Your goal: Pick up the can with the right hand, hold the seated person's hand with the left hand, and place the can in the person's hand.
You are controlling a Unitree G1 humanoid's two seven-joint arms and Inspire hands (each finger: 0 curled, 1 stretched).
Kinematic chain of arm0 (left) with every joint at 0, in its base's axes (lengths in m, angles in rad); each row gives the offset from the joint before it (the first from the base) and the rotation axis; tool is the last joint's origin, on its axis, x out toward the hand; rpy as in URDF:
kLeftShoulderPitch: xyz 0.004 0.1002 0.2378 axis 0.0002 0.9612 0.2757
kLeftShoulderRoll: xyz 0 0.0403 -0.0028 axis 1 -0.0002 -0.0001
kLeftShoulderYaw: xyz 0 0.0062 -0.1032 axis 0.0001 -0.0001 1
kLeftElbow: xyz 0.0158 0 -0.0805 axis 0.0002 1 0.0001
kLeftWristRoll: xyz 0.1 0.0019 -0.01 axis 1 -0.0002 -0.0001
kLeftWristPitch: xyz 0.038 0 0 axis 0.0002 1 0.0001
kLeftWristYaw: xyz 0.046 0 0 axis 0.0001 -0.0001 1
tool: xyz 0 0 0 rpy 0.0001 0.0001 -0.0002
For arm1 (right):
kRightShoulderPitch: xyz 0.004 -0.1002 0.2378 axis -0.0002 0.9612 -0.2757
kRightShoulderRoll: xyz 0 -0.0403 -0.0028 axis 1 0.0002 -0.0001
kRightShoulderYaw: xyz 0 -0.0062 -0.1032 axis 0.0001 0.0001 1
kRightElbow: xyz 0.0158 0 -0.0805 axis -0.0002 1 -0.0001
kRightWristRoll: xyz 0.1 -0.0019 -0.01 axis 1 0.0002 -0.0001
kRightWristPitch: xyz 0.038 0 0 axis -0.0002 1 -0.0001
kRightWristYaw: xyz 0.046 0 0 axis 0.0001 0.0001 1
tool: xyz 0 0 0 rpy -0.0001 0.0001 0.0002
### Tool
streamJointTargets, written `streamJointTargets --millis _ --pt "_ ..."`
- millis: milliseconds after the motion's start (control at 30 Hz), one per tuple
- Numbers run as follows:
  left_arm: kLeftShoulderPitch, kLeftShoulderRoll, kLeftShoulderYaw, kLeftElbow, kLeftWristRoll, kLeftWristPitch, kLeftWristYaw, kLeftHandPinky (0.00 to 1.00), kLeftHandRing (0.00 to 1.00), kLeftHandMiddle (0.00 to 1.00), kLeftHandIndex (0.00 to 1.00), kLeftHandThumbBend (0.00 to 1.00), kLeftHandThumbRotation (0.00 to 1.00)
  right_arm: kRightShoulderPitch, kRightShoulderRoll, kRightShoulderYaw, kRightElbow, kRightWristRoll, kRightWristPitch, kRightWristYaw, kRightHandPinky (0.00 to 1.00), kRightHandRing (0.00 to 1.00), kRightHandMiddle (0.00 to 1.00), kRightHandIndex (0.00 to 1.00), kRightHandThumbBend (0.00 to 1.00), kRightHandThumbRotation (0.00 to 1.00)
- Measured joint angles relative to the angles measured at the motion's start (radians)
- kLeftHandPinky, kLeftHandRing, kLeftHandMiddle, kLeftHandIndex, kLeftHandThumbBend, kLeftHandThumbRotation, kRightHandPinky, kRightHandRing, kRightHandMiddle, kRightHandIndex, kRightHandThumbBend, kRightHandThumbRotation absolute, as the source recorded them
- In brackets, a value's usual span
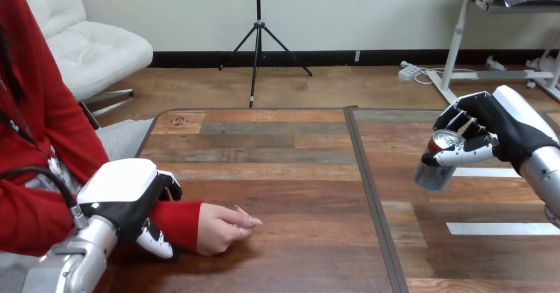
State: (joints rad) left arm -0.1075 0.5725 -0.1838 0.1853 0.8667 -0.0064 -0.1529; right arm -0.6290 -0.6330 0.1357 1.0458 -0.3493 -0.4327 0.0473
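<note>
On the wooden table [277, 154] the person's hand [221, 230] rests loosely closed, its red-sleeved wrist clasped by the left hand's [129, 191] curled fingers. At the right, above the table, the right hand [502, 131] grips the tilted can [437, 166].

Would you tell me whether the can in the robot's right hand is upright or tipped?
Tipped: the can leans, its top up and right of its base, with the right hand curled round it.
</note>
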Motion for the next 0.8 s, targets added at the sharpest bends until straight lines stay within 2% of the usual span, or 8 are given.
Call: streamJointTargets --millis 133,367,700,800 --pt "-0.018 0.0 -0.008 0.021 0.0 -0.002 0.001 0.49 0.56 0.6 0.61 0.93 0.0 0.0 0.0 -0.003 0.0 0.0 0.0 0.0 0.41 0.41 0.46 0.49 0.7 0.0" --pt "-0.047 0.001 -0.029 0.048 0.0 0.0 -0.001 0.39 0.47 0.51 0.55 0.91 0.0 0.0 0.0 -0.01 0.0 0.0 0.0 0.0 0.41 0.41 0.46 0.49 0.71 0.0" --pt "-0.076 0.001 -0.043 0.077 -0.018 0.004 -0.026 0.36 0.43 0.47 0.49 0.9 0.0 0.0 0.0 -0.018 0.0 0.0 -0.002 -0.002 0.37 0.39 0.46 0.5 0.71 0.0" --pt "-0.084 -0.001 -0.045 0.086 -0.031 0.009 -0.035 0.34 0.4 0.44 0.45 0.89 0.0 0.0 0.0 -0.019 0.0 0.0 -0.002 -0.002 0.35 0.38 0.45 0.5 0.71 0.0"
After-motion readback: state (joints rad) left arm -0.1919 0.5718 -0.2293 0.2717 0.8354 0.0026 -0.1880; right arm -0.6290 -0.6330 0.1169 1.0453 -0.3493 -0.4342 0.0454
